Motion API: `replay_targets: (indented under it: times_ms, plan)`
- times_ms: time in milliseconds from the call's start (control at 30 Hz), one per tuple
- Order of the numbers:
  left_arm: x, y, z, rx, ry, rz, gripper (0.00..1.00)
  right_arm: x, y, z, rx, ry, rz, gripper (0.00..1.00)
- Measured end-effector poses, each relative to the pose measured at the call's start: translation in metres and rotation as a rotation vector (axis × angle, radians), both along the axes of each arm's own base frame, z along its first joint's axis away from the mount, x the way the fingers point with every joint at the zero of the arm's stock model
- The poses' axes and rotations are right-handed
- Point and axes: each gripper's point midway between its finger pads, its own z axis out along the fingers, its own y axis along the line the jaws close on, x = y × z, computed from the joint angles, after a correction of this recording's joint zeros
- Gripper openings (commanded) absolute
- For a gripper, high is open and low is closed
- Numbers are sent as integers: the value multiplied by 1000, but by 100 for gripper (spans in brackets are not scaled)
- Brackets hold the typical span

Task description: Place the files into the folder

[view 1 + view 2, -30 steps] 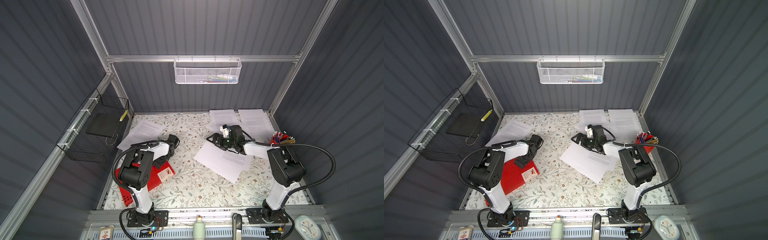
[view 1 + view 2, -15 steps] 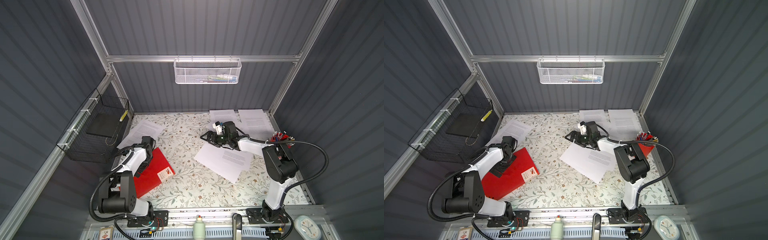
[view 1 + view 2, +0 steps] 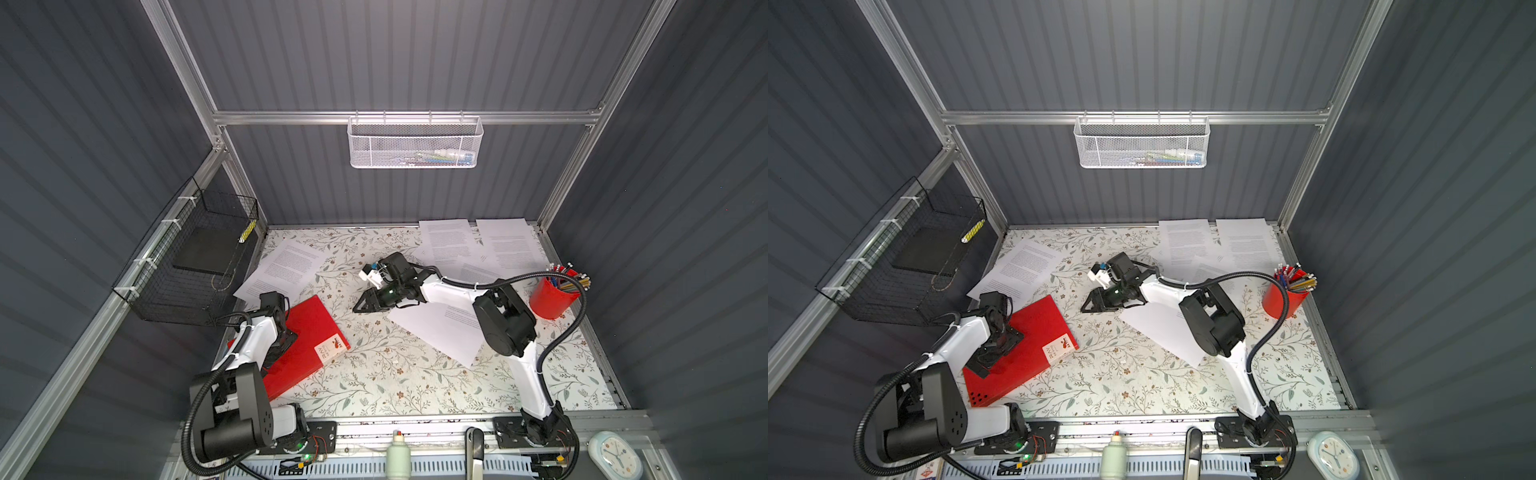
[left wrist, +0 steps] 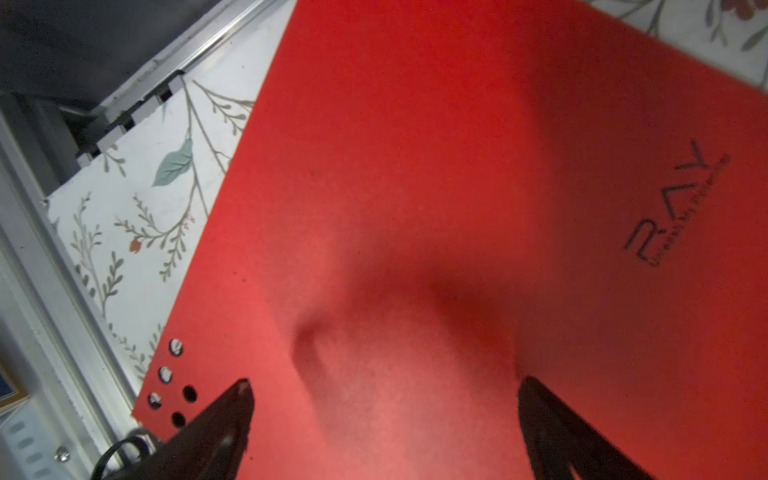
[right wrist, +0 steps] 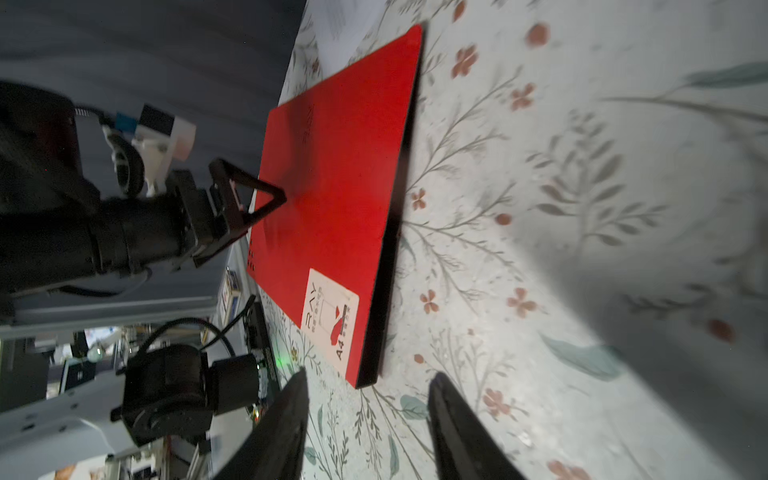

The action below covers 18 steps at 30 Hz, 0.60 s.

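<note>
Risk, left claw: my left claw (image 4: 384, 382) is spread wide on the closed folder (image 3: 316, 328), holding nothing. If it bears down there, the cover's pinned and can't be opened.
Risk, folder edge: the folder lies flat, red side up, on the table (image 3: 374, 374). A tip could ride over the thin edge instead of under it and shove the folder twd the front rail.
Risk, right claw: my right claw (image 5: 370, 374) has jaws part-way apart w/ nothing betw them, low over bare table. Closing here grabs air.
Risk, files: they're thin and flat, so a pinch may crumple one or lift two where the back sheets (image 3: 449, 243) overlap.
Folder vs left claw: right under it. Prob touching, but the wrist view's too close to be sure.
Folder vs right claw: apart. Its label corner and dark edge face me across open table.
Near sheet (image 3: 432, 336): under my right arm, just behind the right claw.
Left sheet (image 3: 286, 266): beyond the folder, by the left wall.
Back sheets: at the rear wall, well apart from both claws.
</note>
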Motion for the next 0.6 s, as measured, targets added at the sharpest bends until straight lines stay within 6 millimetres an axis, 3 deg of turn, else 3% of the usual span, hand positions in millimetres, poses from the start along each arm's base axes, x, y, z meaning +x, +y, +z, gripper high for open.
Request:
replay_targets:
  times_ms: [133,333,600]
  plan:
    - [5,0,-5,-12,-2,-7,100,-21,15,-17,-24,24,60,42]
    - [12,-1,-7,-22,-24,-17,100,-26,19,-44,-65,71,55,35]
    - [15,-2,-9,-26,-36,-23,100,-26,29,-49,-53,104,24,27]
